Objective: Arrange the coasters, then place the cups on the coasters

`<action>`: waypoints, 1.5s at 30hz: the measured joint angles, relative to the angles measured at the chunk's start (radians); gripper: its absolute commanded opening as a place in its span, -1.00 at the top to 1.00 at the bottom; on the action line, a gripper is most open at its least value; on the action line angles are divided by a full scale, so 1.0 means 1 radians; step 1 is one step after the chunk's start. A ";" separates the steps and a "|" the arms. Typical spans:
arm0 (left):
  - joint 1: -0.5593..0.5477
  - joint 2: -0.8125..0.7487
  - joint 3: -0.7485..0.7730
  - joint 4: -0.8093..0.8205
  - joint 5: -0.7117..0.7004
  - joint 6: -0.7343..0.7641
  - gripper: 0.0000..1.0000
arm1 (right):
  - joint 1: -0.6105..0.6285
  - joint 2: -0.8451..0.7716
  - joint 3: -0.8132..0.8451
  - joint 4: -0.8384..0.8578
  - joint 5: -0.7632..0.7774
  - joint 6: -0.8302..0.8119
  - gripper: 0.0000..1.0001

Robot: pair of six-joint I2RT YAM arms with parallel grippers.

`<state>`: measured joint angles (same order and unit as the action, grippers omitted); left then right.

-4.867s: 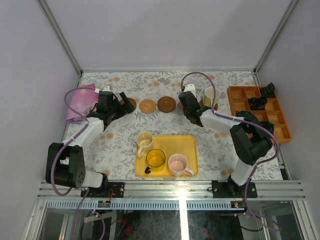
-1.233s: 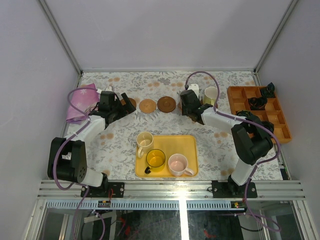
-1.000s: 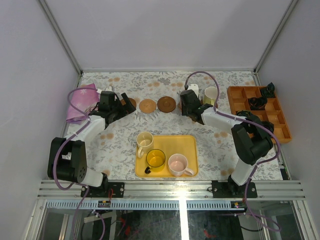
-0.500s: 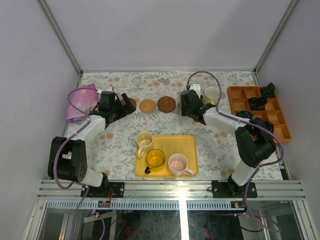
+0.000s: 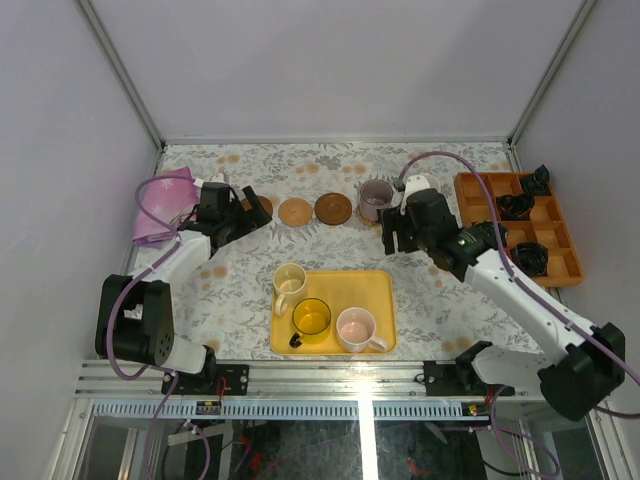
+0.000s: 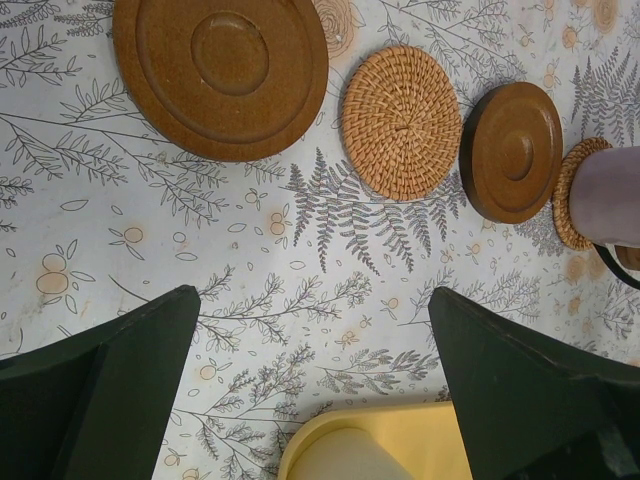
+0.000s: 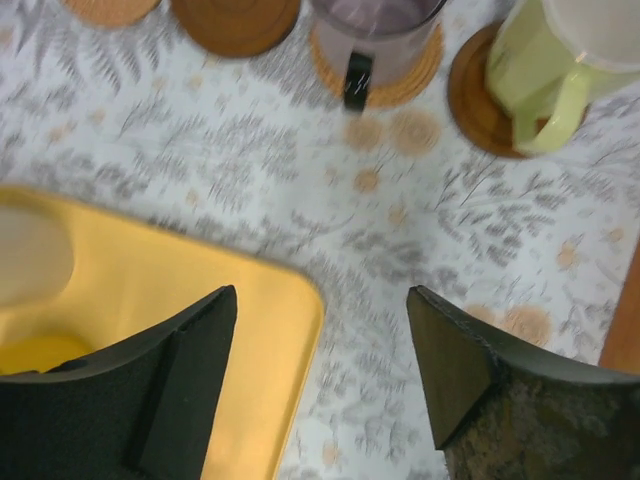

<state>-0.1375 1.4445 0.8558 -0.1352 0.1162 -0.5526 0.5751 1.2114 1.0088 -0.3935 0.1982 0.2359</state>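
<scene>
Floral tablecloth [image 6: 250, 250] below; left gripper [image 6: 312, 292] and right gripper [image 7: 320, 292] both gape empty; grey-purple cup [image 7: 375, 25] stands upper centre.

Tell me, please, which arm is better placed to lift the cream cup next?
Probably the left: the open left gripper hangs nearer the cream cup on the left of the tray, beside the empty coasters.

Floral-print tabletop [image 5: 240, 290]; plain pale walls [image 5: 330, 60] on three sides; aluminium rail [image 5: 340, 378] along near edge.
</scene>
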 measured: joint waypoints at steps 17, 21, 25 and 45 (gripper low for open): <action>-0.012 -0.023 0.000 -0.001 0.018 -0.015 -0.97 | 0.302 -0.027 -0.111 -0.208 -0.324 0.013 -0.17; -0.013 -0.032 0.000 -0.002 0.017 -0.020 -0.97 | 0.335 0.011 -0.111 -0.208 -0.332 0.013 -0.13; -0.013 -0.039 0.000 -0.003 0.016 -0.021 -0.97 | 0.350 0.040 -0.111 -0.208 -0.332 0.007 0.00; -0.013 -0.049 0.000 -0.048 0.001 -0.033 -0.97 | 0.363 0.179 -0.074 -0.171 -0.151 0.043 1.00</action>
<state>-0.1501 1.3956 0.8558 -0.1829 0.1169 -0.5858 0.9382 1.3903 0.9348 -0.5640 0.0467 0.2794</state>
